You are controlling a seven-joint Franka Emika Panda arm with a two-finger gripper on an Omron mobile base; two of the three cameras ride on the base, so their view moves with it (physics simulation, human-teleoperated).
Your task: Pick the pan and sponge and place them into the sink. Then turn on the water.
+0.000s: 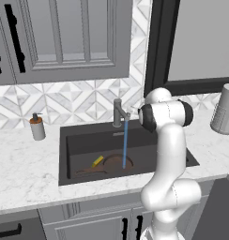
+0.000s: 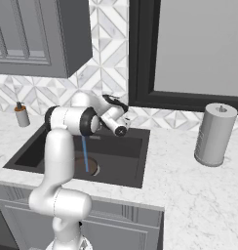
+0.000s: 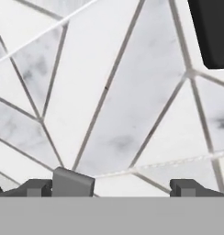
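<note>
Arm (image 1: 169, 154) upright, elbow bent, forearm reaching forward; pincer (image 3: 118, 188) wide open, empty.

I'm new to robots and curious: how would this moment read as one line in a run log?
pan: in sink | sponge: in sink by pan | water: running from faucet | tool: open, empty, facing wall tiles

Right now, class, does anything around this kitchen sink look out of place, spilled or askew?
Nothing stands out. The pan and sponge lie in the sink, the water falls straight from the faucet into the basin, and the soap dispenser and paper towel roll stand upright.
</note>
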